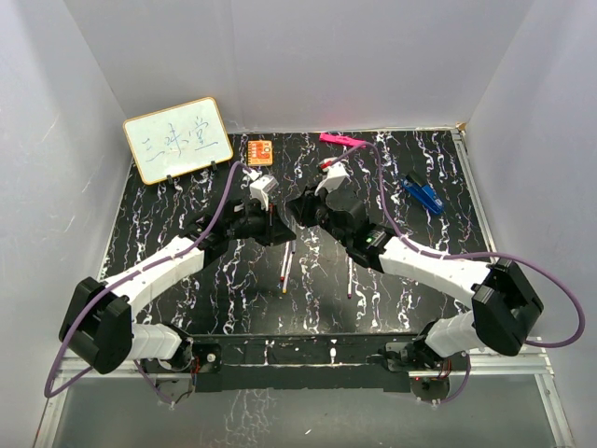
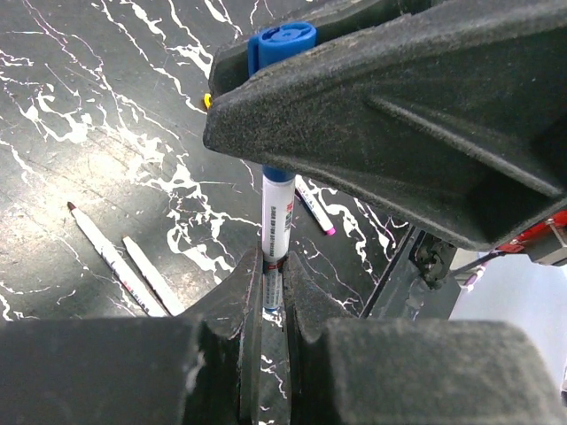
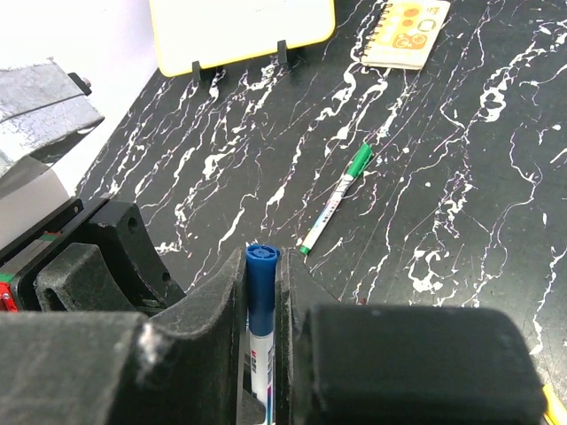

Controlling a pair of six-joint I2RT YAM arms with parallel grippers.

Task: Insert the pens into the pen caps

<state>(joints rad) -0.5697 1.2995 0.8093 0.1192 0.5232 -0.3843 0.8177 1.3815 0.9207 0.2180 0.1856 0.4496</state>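
- Pen [image 2: 275,208]: white barrel, held off the table [image 1: 159,238] and running in a line from one claw to the other, around the middle of the table in the top view.
- Blue cap [image 2: 282,42]: on the pen's far end. A blue section shows just below the right claw, so the tip seems to be inside the cap. I cannot tell whether it is fully seated.
- Left claw [image 2: 274,270]: closed tight on the barrel's lower end. It likely serves as the fixed anchor, keeping the pen on axis.
- Right claw [image 3: 262,266]: fingers pressed against both sides of the blue cap, gripping it. With a hold at each end, the two arms can push the parts together.
- Judgement: capping step underway or near done. A slight misalignment could bend or jam the tip.
- Green-capped pen [image 3: 339,197]: lies flat on the table beyond the right claw, apparently finished.
- Loose pens: two side by side [image 2: 128,266] and one pink-tipped [image 2: 312,205], uncapped and flat on the table near the arms.
- Whiteboard [image 1: 177,138] stands at the far left edge, well apart.
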